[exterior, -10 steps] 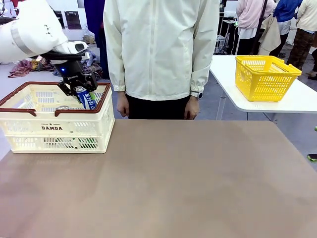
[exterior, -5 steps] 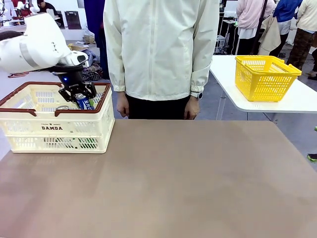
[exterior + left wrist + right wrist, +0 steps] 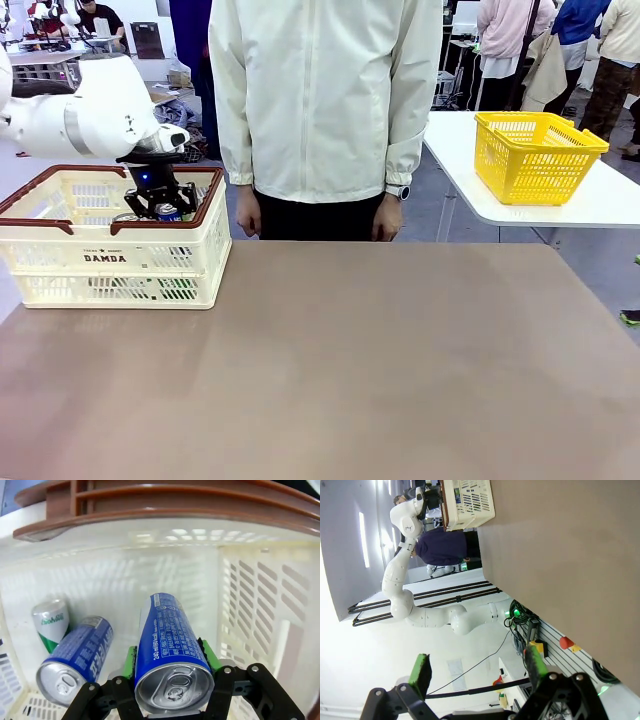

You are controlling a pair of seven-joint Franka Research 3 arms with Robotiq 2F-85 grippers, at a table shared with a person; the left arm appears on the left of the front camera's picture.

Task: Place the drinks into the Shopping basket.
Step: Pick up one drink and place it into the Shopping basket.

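Observation:
The cream Shopping basket [image 3: 110,258] with a brown rim stands at the table's left end. My left gripper [image 3: 160,203] reaches down inside it, shut on a blue drink can [image 3: 170,630] with a silver top, lowered toward the basket floor. Below it, a second blue can [image 3: 82,655] and a green-and-white can [image 3: 51,625] lie together on the floor near the slotted basket wall [image 3: 255,595]. In the front view, the held can's top [image 3: 168,211] peeks over the rim. My right gripper [image 3: 479,669] is open and holds nothing, off beside the table.
A person in a cream jacket [image 3: 325,100] stands at the table's far edge with both hands down. A yellow basket [image 3: 535,152] sits on a white side table at the back right. The brown tabletop [image 3: 380,350] is bare.
My left gripper has sunk lower into the basket with the blue can, which now shows just above the rim.

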